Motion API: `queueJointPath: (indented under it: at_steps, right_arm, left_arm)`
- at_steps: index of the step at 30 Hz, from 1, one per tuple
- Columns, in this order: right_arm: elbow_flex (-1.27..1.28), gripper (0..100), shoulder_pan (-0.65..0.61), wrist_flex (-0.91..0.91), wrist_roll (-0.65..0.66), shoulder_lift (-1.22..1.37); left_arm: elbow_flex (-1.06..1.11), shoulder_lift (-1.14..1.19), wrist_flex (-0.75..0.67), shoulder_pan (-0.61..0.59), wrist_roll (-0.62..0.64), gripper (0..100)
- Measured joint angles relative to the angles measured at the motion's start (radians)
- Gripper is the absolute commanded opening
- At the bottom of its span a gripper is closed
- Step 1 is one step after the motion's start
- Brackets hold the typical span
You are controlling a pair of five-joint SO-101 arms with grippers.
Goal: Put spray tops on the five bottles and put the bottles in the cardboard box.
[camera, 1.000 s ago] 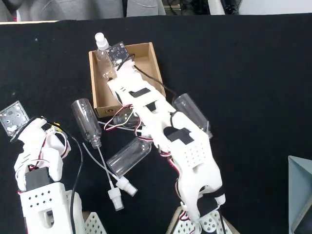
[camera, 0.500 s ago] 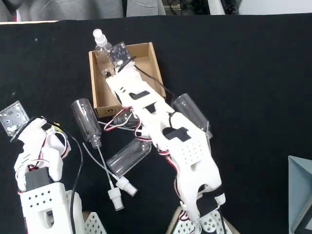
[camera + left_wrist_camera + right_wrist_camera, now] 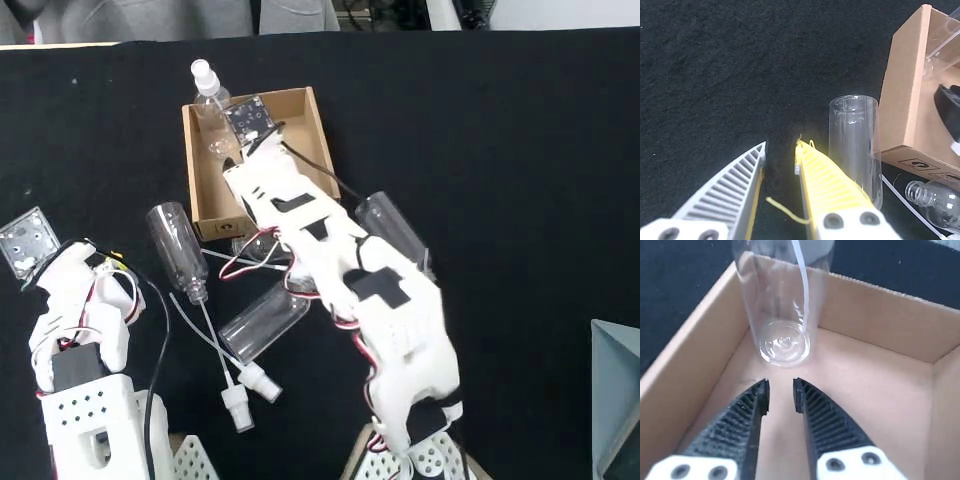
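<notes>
While the right gripper [image 3: 780, 385] hangs narrowly parted and empty inside the brown cardboard box [image 3: 880, 325] | just ahead: clear plastic bottle [image 3: 782, 305], white spray top fitted, upright in box corner | handling (judged): light, thin-walled, slick, so take mid-body, gently | count: 1 capped; 3 uncapped bottles [image 3: 178, 248] [image 3: 265, 320] [image 3: 395, 230] lying on black table [image 3: 520, 150]; fifth bottle [image 3: 932, 197] by box front; at least 3 loose spray tops [image 3: 262, 382] | left gripper [image 3: 781, 147]: narrow, empty, well apart.

Tan cardboard box [image 3: 187, 170]; clear bottle [image 3: 782, 315] (white spray top [image 3: 204, 75]); black table [image 3: 500, 150]; right claw [image 3: 780, 385] black, ribbed.
</notes>
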Motion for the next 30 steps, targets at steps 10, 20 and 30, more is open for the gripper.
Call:
queueJointPath:
  at_steps: [10, 20, 30]
  right_arm:
    - [0.121, 4.1, 0.000, 0.000, 0.000, -0.123]
    - [0.284, 4.3, 0.000, 0.000, 0.000, -0.292]
    - [0.410, 4.3, 0.000, 0.000, 0.000, -0.408]
  left_arm:
    - [0.000, 0.000, 0.000, 0.000, 0.000, 8]
    - [0.000, 0.000, 0.000, 0.000, 0.000, 8]
    - [0.000, 0.000, -0.055, 0.000, 0.000, 9]
